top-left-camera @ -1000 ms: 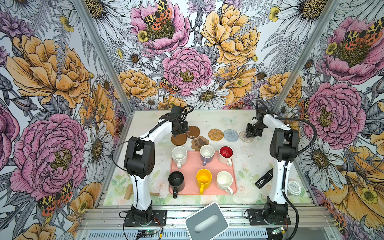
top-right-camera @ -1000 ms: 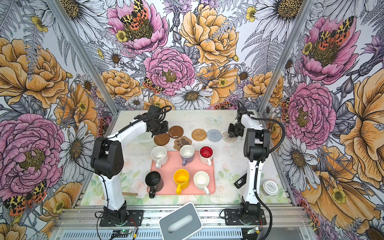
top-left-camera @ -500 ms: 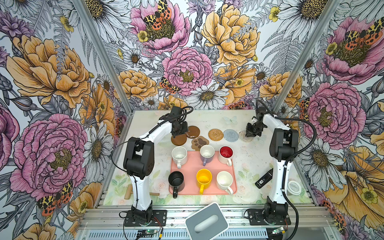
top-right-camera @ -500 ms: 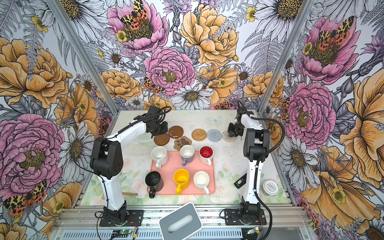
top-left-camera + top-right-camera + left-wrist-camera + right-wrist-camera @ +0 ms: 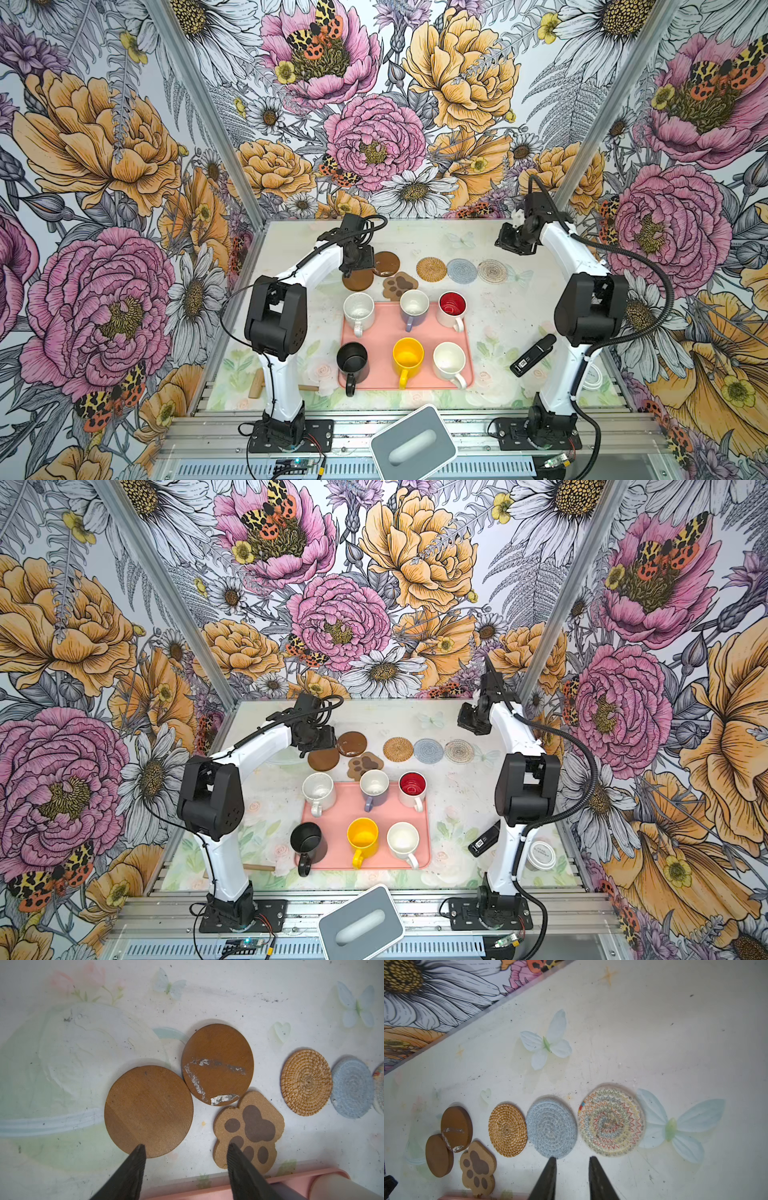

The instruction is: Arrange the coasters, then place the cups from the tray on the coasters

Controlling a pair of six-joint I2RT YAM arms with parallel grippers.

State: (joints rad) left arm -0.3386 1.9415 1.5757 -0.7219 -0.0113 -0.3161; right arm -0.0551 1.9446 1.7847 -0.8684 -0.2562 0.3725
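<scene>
Six coasters lie along the far side of the table: a plain brown disc point(image 5: 358, 280) point(image 5: 148, 1111), a scratched brown disc point(image 5: 386, 263), a paw shape point(image 5: 399, 284), a rattan round point(image 5: 431, 269), a grey-blue round point(image 5: 462, 271) and a cream lacy round point(image 5: 492, 271) point(image 5: 611, 1122). The two discs and the paw touch. My left gripper point(image 5: 186, 1145) point(image 5: 353, 270) hovers open between the plain disc and the paw, holding nothing. My right gripper point(image 5: 573, 1157) point(image 5: 509, 245) is raised behind the cream round, slightly open and empty. Six cups, among them white point(image 5: 358, 309) and black point(image 5: 352, 359), stand on the pink tray point(image 5: 382, 328).
A grey box with an oval slot point(image 5: 411, 442) sits at the front edge. A black device point(image 5: 533, 355) lies right of the tray, with a white-lidded jar point(image 5: 542, 855) beyond it. A wooden stick point(image 5: 257, 384) lies at the front left. Walls close three sides.
My left gripper has gone from shut to open over the plain brown disc. My right gripper has opened a little and drawn up and back from the cream round.
</scene>
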